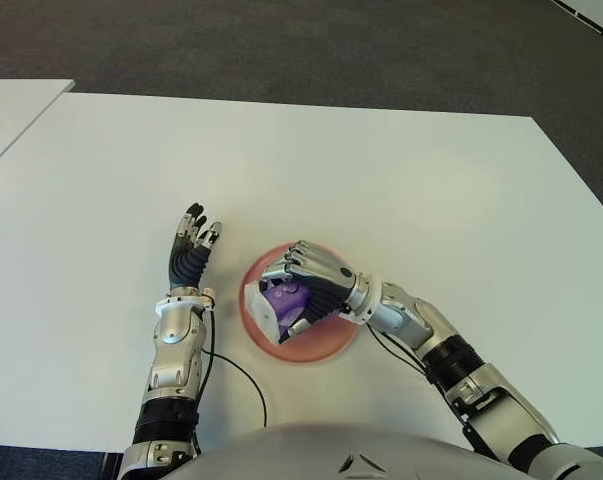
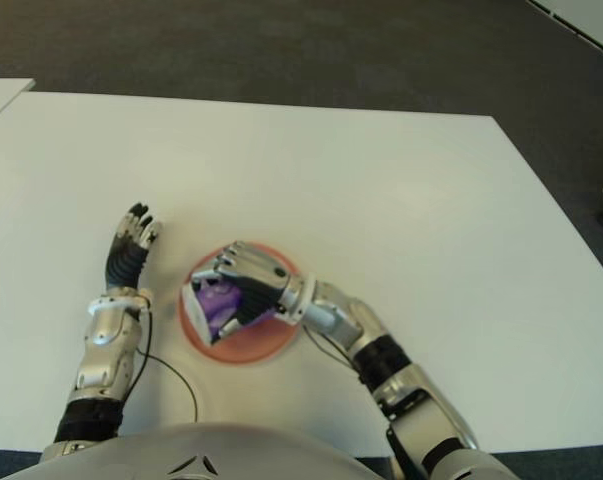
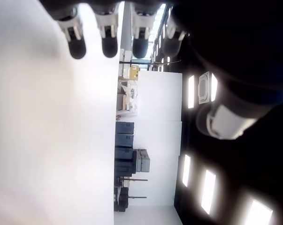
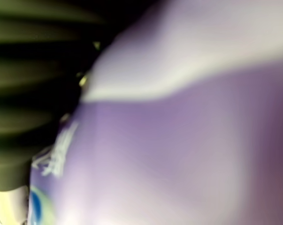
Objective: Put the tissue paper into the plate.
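Observation:
A purple and white tissue pack (image 1: 273, 303) sits inside my right hand (image 1: 303, 283), whose fingers are curled around it over the pink plate (image 1: 326, 345). The pack fills the right wrist view as a purple surface (image 4: 179, 154) pressed close to the palm. I cannot tell whether the pack touches the plate. My left hand (image 1: 191, 246) shows just left of the plate above the white table (image 1: 401, 190), fingers straight and spread (image 3: 108, 44), holding nothing.
A second white table (image 1: 11, 110) stands at the far left, separated by a narrow gap. Dark carpet (image 1: 281, 45) lies beyond the table's far edge. A thin black cable (image 1: 236, 375) runs on the table near my left forearm.

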`<state>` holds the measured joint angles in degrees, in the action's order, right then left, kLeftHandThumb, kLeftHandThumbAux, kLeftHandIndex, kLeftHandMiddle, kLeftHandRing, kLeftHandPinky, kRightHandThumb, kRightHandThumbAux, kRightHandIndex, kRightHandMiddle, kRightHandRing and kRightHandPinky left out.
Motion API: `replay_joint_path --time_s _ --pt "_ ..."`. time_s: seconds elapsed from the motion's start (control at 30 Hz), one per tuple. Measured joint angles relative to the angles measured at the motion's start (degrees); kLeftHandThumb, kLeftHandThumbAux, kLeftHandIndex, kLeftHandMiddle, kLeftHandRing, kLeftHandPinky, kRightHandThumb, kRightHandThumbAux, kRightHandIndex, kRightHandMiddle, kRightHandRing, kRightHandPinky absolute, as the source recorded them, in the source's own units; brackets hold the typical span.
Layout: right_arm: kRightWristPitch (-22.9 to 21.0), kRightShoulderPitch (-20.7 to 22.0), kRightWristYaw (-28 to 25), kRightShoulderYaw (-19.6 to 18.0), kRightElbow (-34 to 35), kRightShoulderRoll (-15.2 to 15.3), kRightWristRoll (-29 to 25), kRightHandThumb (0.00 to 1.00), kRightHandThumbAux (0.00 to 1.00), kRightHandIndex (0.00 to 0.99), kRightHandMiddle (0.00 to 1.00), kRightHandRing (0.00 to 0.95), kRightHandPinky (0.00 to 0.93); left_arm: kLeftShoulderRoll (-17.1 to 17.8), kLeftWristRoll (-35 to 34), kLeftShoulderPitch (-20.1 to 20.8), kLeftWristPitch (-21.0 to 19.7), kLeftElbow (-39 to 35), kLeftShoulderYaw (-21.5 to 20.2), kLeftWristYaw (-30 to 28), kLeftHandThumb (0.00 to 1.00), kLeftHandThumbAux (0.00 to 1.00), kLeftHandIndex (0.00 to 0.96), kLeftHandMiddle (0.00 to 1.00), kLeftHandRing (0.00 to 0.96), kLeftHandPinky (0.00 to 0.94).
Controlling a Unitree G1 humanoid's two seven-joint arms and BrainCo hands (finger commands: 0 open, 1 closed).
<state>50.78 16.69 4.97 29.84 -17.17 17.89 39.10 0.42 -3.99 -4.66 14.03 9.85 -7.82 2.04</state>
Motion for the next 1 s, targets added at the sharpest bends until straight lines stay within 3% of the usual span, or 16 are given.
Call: replay_joint_path --time_s 1.0 --pt "0.85 2.19 7.77 -0.73 -7.58 -1.76 1.63 0.746 0.710 0.440 0.844 0.844 0.823 0.44 1.18 -0.03 -0.37 -0.28 -0.09 0.03 0.000 0.556 0.000 0.003 0.000 0.000"
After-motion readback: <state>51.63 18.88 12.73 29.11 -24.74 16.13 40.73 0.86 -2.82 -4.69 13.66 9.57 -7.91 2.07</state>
